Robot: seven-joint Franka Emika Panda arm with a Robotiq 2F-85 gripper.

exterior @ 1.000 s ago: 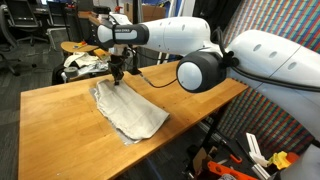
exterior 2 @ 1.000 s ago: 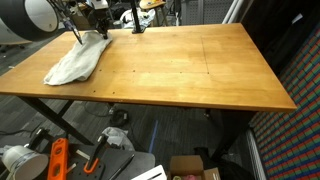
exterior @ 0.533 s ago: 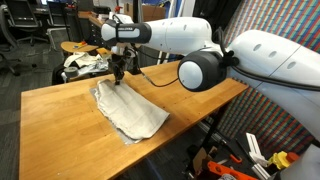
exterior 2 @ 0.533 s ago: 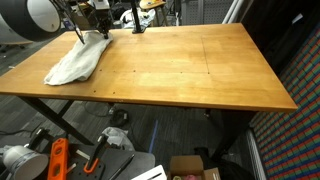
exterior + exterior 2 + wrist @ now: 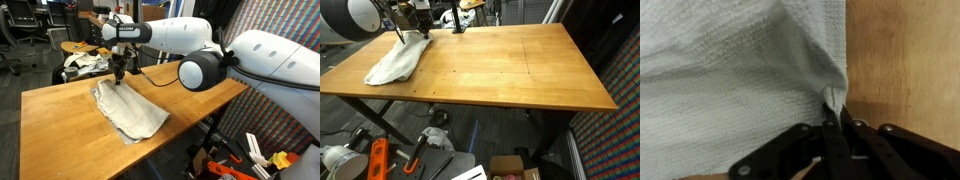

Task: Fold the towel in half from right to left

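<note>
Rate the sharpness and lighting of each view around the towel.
Wrist view: the towel fills most of the frame, its weave legible in even light, while the dark jaws pinching its edge lose detail. In both exterior views: flat indoor light, no harsh glare on the table, and the towel is small and slightly soft.

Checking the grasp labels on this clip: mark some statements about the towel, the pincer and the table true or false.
1. The pincer is shut on a pinch of the towel at its edge. True.
2. The towel is bright red. False: it is pale grey-white.
3. The towel lies at the centre of the table. False: in both exterior views it lies near one end.
4. In the wrist view, wood shows beside the towel. True.
</note>
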